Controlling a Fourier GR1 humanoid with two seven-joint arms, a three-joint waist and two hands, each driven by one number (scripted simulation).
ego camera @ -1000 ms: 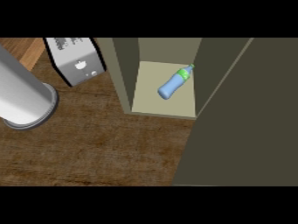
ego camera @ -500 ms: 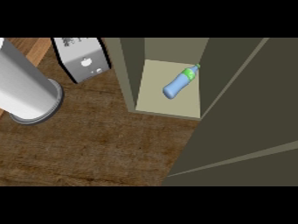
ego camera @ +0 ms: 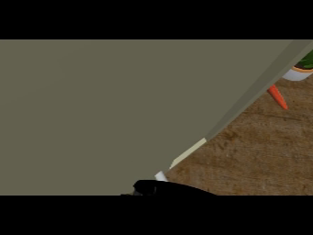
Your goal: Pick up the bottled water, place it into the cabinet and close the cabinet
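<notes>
1. Hand point(ego camera: 162, 188): only a black lump at the bottom edge of the head view, just below the cabinet door point(ego camera: 104, 114). Which side it belongs to is unclear, probably the right. Cannot tell whether it is apart, together or clamped on anything.
2. Pose: it sits low against the door's lower corner, seemingly touching or just beside the panel. The forearm is not visible, so arm angle is unknown.
3. Door: the flat olive panel fills most of the view, with its edge running diagonally from top right to bottom centre. A thin pale strip point(ego camera: 189, 153) shows along that edge, likely the cabinet's inside, so the door looks almost shut but not seated.
4. Bottled water: not visible. Judged to be behind the door inside the cabinet; cannot confirm.
5. Step in hand, judged: closing the cabinet. Do it well by pushing flat on the panel near its free edge until the pale strip disappears, without catching the hand in the gap.
6. Outward: wooden counter point(ego camera: 267, 151) at right, an orange carrot-like item point(ego camera: 277, 97) and a potted plant point(ego camera: 306, 66) well clear of the door.
</notes>
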